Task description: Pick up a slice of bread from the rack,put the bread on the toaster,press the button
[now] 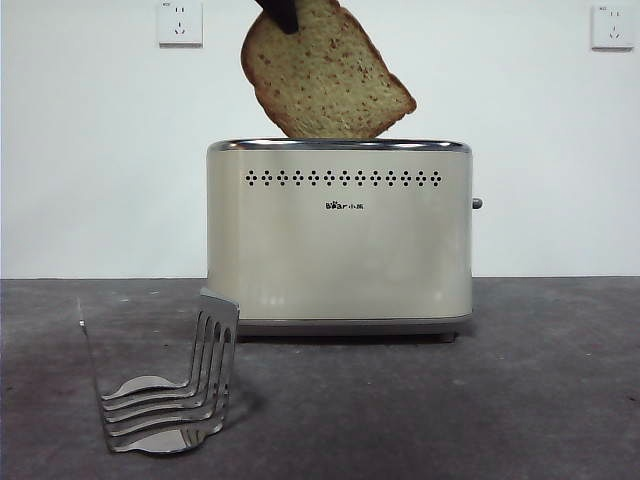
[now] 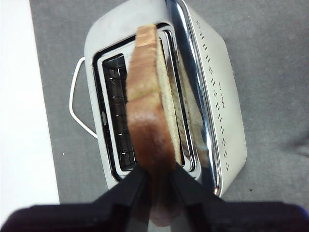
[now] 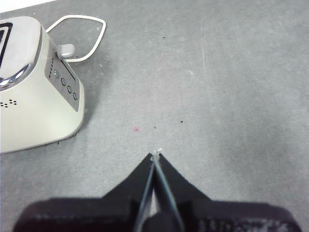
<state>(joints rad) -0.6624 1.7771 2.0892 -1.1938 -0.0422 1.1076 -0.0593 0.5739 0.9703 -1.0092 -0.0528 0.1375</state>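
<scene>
The slice of bread (image 1: 325, 75) hangs tilted just above the cream toaster (image 1: 340, 240), its lower corner at the chrome top rim. My left gripper (image 1: 280, 12) is shut on the slice's upper edge. From the left wrist, the bread (image 2: 149, 111) hangs over the toaster's open slot (image 2: 116, 116), between my black jaws. The chrome rack (image 1: 165, 385) stands empty at the front left. The grey button (image 1: 477, 203) sticks out of the toaster's right side; in the right wrist view it shows as a lever (image 3: 66, 50). My right gripper (image 3: 155, 157) is shut, hovering over bare table beside the toaster (image 3: 34, 92).
A white power cord (image 3: 84, 36) loops on the table behind the toaster. Several round knobs (image 3: 65, 82) line the toaster's end panel. The white wall behind carries two sockets (image 1: 180, 22). Dark grey tabletop (image 1: 540, 380) stretches right of the toaster.
</scene>
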